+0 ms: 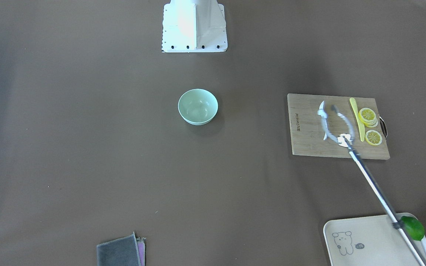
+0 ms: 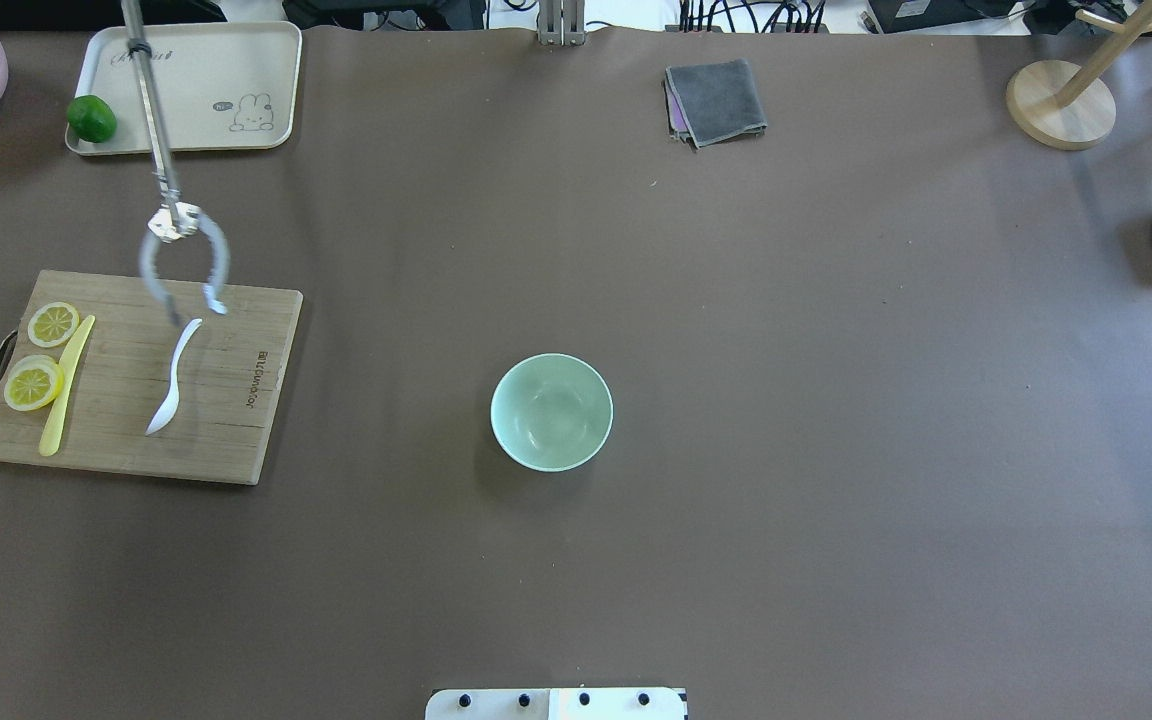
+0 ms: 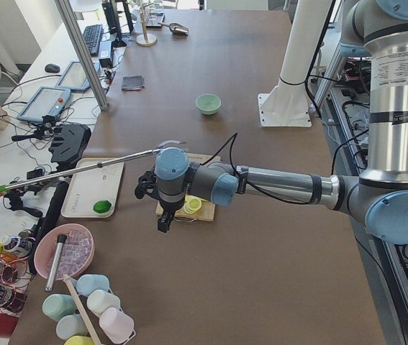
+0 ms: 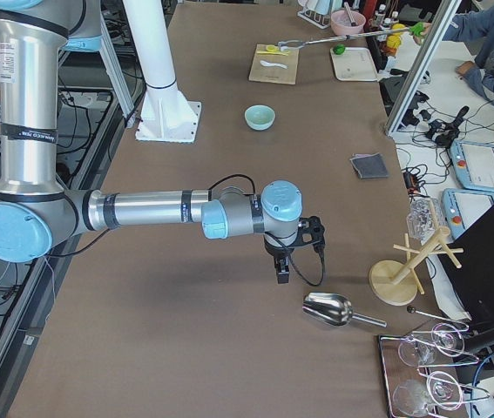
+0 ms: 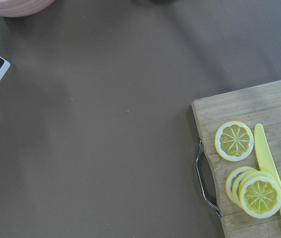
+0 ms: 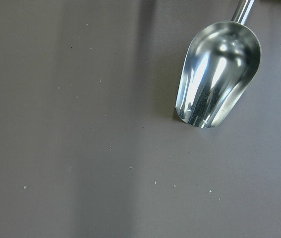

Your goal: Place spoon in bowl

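The white spoon (image 2: 172, 385) lies on a wooden cutting board (image 2: 226, 400) at the table's left side; it also shows in the front view (image 1: 321, 106). The mint-green bowl (image 2: 551, 411) stands empty at mid-table (image 1: 198, 106). An operator's long reacher tool (image 2: 184, 262) hangs its open claw over the spoon's handle end. My left gripper (image 3: 162, 219) shows only in the left side view, above the board's near end. My right gripper (image 4: 282, 272) shows only in the right side view, far from the bowl. I cannot tell whether either is open or shut.
Lemon slices (image 2: 33, 383) and a yellow knife (image 2: 64, 385) lie on the board's left end. A tray (image 2: 236, 60) with a lime (image 2: 92, 118) sits at the back left. A grey cloth (image 2: 716, 100), a metal scoop (image 6: 218, 79) and a wooden stand (image 2: 1061, 105) lie further right.
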Controlling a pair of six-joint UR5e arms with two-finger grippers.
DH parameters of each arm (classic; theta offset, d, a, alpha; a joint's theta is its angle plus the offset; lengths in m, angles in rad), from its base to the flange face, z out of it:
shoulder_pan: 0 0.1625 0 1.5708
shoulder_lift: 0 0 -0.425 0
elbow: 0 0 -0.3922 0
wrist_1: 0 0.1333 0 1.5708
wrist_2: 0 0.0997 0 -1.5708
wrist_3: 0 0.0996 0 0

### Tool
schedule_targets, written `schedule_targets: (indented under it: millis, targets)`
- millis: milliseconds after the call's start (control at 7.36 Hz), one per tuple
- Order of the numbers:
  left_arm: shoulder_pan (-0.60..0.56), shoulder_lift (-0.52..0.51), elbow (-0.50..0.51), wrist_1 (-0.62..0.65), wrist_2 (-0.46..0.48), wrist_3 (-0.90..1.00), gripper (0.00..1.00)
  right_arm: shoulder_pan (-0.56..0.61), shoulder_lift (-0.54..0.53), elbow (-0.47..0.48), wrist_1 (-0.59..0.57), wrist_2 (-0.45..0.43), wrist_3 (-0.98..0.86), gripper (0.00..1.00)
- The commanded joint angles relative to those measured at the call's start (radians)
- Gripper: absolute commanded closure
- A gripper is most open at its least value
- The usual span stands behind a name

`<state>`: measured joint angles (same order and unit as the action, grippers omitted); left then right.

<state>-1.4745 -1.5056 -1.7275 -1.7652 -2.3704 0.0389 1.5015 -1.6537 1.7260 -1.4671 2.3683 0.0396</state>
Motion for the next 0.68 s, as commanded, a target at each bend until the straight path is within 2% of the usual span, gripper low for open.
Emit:
schedule_targets:
  millis: [0,543]
  targets:
    - [0.000,0.004,0.000,-0.017,0.000,-0.008,0.02,-0.018,0.015,-0.019,0.002,0.005,0.011,0.00]
    - [0.005,0.010,-0.017,-0.022,0.010,-0.013,0.02,-0.021,0.017,-0.023,0.004,0.000,0.014,0.00]
